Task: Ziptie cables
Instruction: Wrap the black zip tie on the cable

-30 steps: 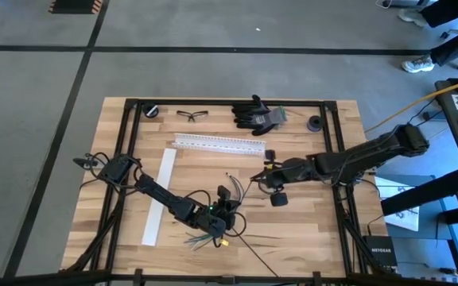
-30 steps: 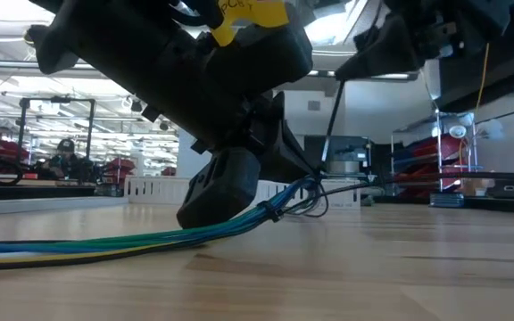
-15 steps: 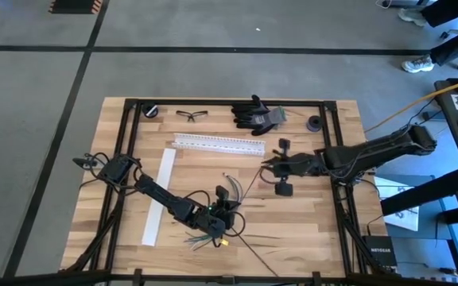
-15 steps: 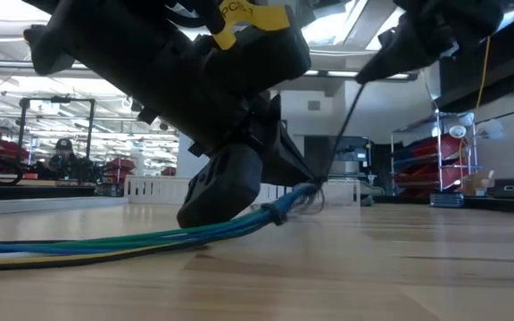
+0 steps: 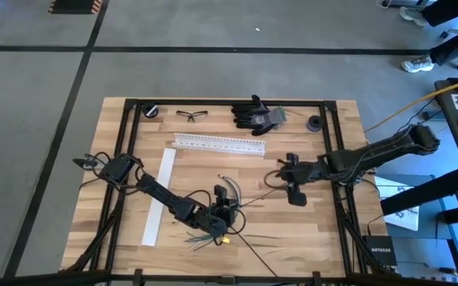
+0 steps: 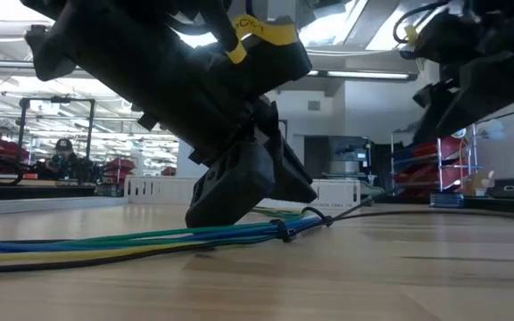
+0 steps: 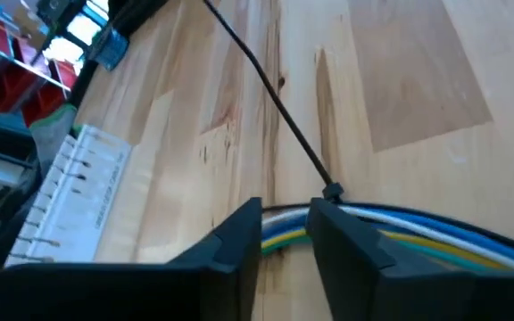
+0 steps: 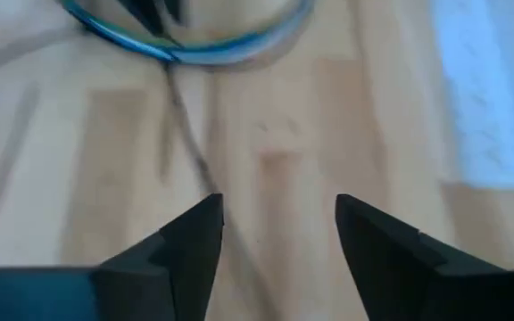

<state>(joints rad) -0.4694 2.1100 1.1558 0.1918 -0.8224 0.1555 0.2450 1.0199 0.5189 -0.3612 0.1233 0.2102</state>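
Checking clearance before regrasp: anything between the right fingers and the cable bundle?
Nothing visible. Bare table lies between the right gripper and the cables; only the black zip tie tail runs across it.

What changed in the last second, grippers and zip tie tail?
The right gripper pulled away to the right and opened, letting go of the zip tie tail, which still sticks up off the table. The left gripper eased open, straddling the cable bundle, which dropped flatter. Rail, gloves, glasses and white strip unchanged.
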